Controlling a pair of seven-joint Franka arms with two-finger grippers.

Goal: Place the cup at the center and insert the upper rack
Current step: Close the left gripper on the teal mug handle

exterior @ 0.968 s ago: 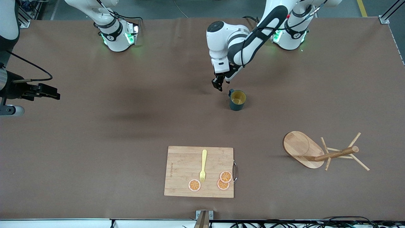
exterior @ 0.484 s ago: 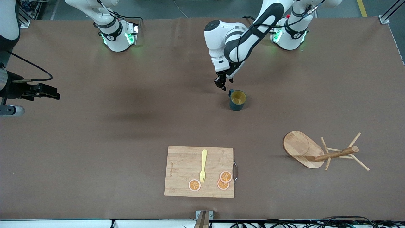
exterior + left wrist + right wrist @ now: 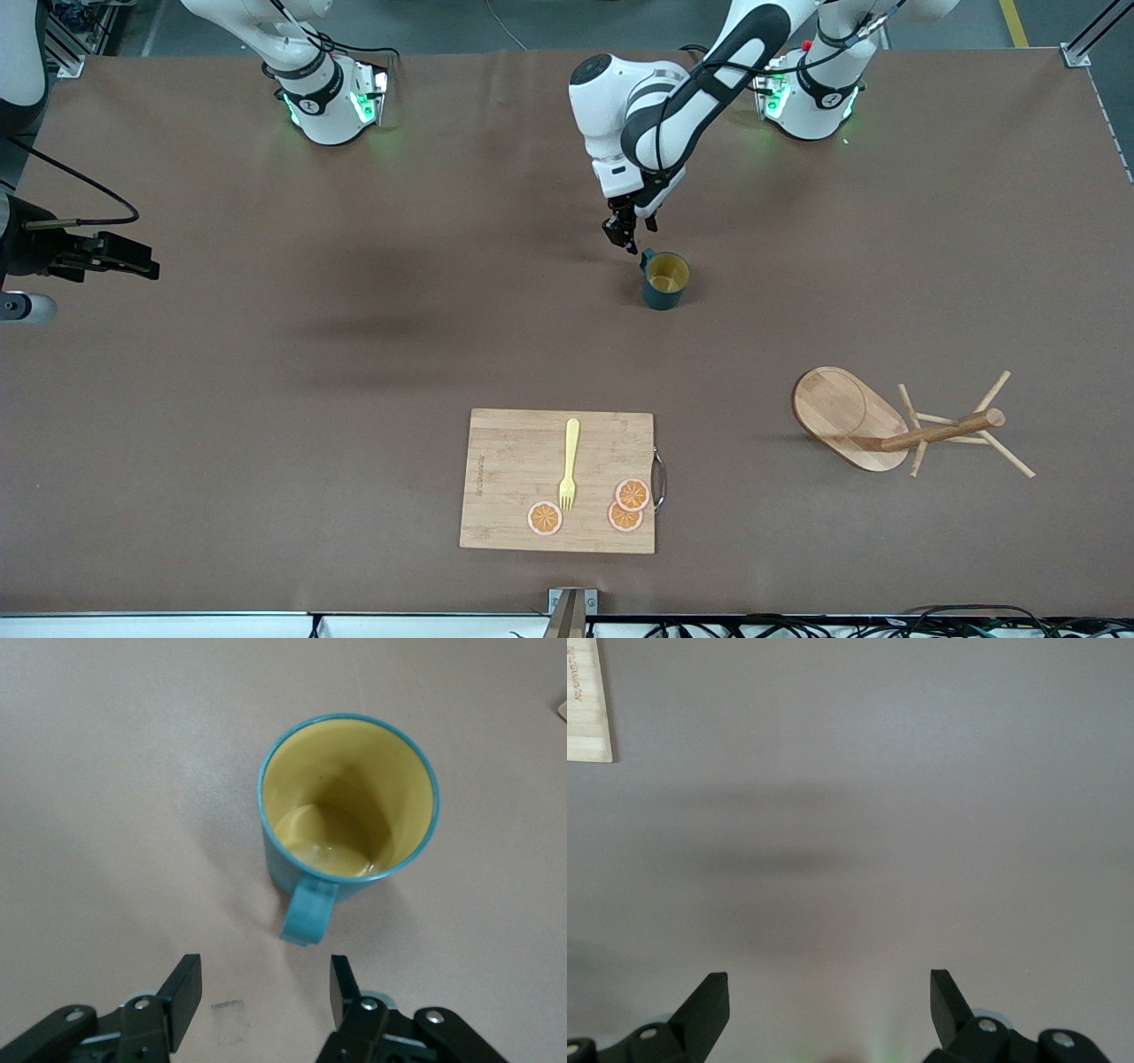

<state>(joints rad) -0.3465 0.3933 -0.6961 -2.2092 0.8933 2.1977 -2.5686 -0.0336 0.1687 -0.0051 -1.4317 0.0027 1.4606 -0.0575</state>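
The dark teal cup (image 3: 664,280) with a mustard-yellow inside stands upright on the brown table, and its loop handle (image 3: 306,913) points at my left gripper. The left gripper (image 3: 625,237) hovers low beside that handle, open and empty; in the left wrist view its gripper (image 3: 263,967) stays just short of the handle, and the cup (image 3: 350,815) fills the middle. The upper rack (image 3: 886,425) stands upright on its base toward the left arm's end, nearer the front camera than the cup. My right gripper (image 3: 133,263) waits open over the right arm's end, its gripper (image 3: 826,979) above bare table.
A bamboo cutting board (image 3: 496,478) lies near the front edge, carrying a yellow fork (image 3: 569,462) and three orange slices (image 3: 544,517). One corner of the cutting board (image 3: 586,700) shows in the right wrist view. The two arm bases (image 3: 328,97) stand along the table edge farthest from the front camera.
The left arm has drawn in a little and its gripper has edged closer to the cup's handle. The cup and the rack have stayed put.
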